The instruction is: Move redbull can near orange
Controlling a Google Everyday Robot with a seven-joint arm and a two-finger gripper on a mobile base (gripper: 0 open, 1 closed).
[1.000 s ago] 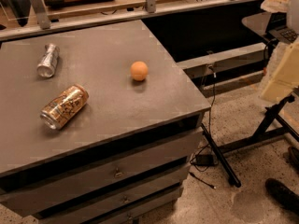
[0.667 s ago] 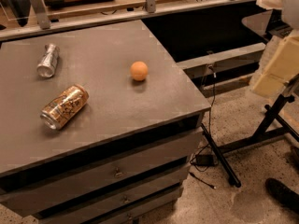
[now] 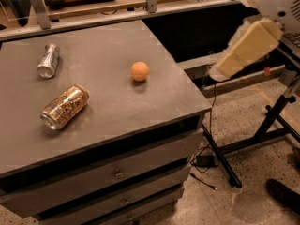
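Note:
The redbull can [image 3: 48, 60], slim and silver-grey, lies on its side at the far left of the grey table top [image 3: 108, 102]. The orange [image 3: 139, 71] sits near the middle right of the table, well apart from the can. My gripper [image 3: 226, 66], at the end of the cream-coloured arm [image 3: 251, 40], hangs in the air beyond the table's right edge, to the right of the orange and far from the can. It holds nothing that I can see.
A fatter orange-gold patterned can [image 3: 64, 107] lies on its side at the front left of the table. Drawers [image 3: 117, 172] run below the top. A black stand [image 3: 262, 130] and cables are on the floor at the right. A rail [image 3: 117, 15] runs behind the table.
The arm and gripper have moved left, closer to the table's right edge. The cans and the orange have not moved.

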